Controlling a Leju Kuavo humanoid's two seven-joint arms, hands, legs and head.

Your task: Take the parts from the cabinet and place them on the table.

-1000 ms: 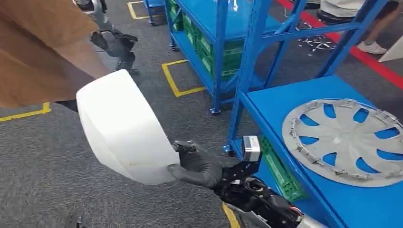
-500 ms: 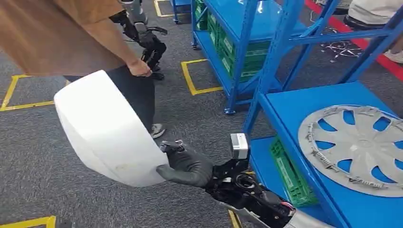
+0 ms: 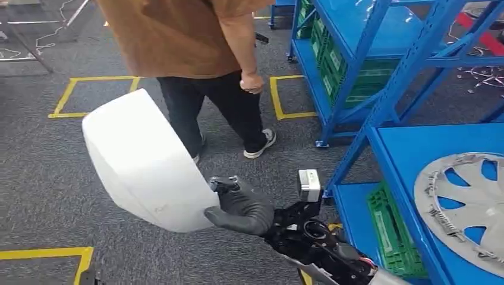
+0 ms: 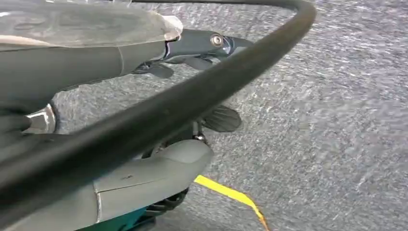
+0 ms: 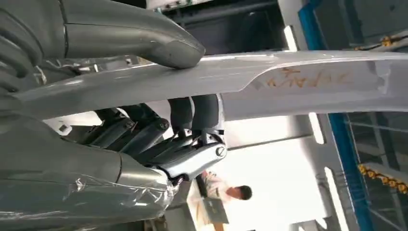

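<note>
The right hand clamps the lower edge of the white curved panel — thumb over, fingers under.

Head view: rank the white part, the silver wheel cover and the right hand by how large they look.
1. white part, though it is nearer the camera.
2. silver wheel cover, cut off by the picture's edge, so unsure against the first.
3. right hand, clearly smallest.
</note>
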